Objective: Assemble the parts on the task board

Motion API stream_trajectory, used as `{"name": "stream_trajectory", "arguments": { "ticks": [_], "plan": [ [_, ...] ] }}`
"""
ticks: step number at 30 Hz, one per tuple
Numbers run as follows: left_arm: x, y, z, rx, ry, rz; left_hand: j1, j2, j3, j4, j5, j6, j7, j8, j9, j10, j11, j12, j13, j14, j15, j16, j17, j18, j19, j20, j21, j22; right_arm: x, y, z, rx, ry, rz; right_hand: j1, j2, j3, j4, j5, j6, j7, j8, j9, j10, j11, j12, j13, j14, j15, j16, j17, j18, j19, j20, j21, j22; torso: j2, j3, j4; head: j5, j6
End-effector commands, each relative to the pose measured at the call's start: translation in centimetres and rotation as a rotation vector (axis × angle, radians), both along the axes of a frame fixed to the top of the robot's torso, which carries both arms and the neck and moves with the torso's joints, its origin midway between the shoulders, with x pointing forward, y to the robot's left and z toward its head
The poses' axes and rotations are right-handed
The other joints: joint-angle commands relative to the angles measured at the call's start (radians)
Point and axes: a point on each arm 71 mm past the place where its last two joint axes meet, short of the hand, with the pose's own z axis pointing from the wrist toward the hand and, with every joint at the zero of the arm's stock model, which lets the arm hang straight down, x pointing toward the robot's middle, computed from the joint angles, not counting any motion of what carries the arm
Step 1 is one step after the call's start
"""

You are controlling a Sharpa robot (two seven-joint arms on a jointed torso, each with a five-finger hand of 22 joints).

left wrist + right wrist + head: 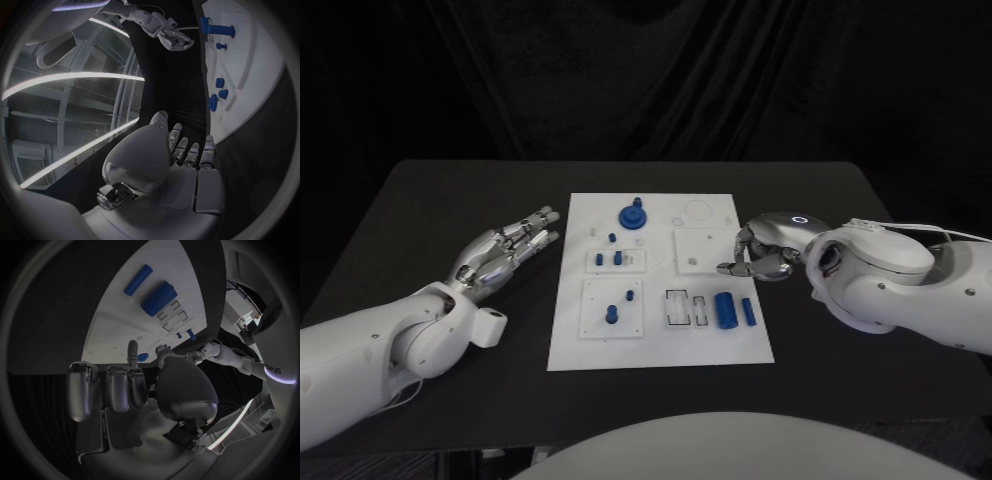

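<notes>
Two silver hands flank the white task board (733, 345) on a black table (430, 200), neither yet holding a part. At far left, the left hand (506, 248) lies over the bare tabletop just beside the board's left edge, fingers stretched out and slightly apart, empty; its placement reads as a waiting post clear of the work. On the board, small blue pegs (609, 259) stand in a raised square near the left side, with another blue peg (612, 313) in the square below and a round blue knobbed piece (633, 215) toward the far edge. Further right, a fat blue cylinder (726, 307) and a thinner blue bar (749, 311) lie side by side next to two open slots (probably their seats). At right, the right hand (759, 250) hovers over the board's right edge beside a blank raised square, fingers curled inward around nothing visible, seemingly poised above the loose pieces it would likely reach first.
</notes>
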Motion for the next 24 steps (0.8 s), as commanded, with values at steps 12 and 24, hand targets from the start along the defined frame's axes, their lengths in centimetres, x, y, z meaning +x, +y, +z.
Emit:
{"name": "stream_trajectory", "arguments": {
  "ticks": [12,24],
  "plan": [
    [-0.1,0.1,0.6,-0.077,-0.084,-0.003,0.009,0.000,-0.003,0.005,-0.001,-0.013,0.000,-0.002,-0.002,-0.007,-0.001,-0.003,-0.001,-0.002,0.002,-0.004,-0.001,-0.007,0.003,-0.002,-0.005,0.000,-1.3,0.1,-0.8,-0.089,0.047,-0.048,-0.002,-0.009,0.023,-0.004,-0.003,-0.002,-0.006,0.016,0.052,0.106,-0.006,0.002,0.263,0.083,-0.009,0.009,0.142,-0.013,0.079,-0.007,0.023,0.241,-0.002,-0.0018,-0.0040,-0.089,0.000],
    [-0.3,0.4,0.5,-0.075,-0.075,-0.004,0.010,0.004,-0.001,0.007,-0.001,-0.015,0.001,-0.002,-0.002,-0.010,0.000,-0.003,-0.001,-0.002,0.007,-0.004,-0.001,-0.008,0.004,0.004,-0.004,0.000,-2.1,1.2,-2.0,-0.083,0.070,-0.030,-0.078,-0.010,0.024,0.003,-0.180,0.006,-0.020,0.040,0.148,0.106,-0.019,0.002,0.263,0.079,-0.019,0.003,0.120,-0.012,0.075,-0.015,0.024,0.239,-0.001,0.0028,-0.0027,-0.092,0.000]
  ]
}}
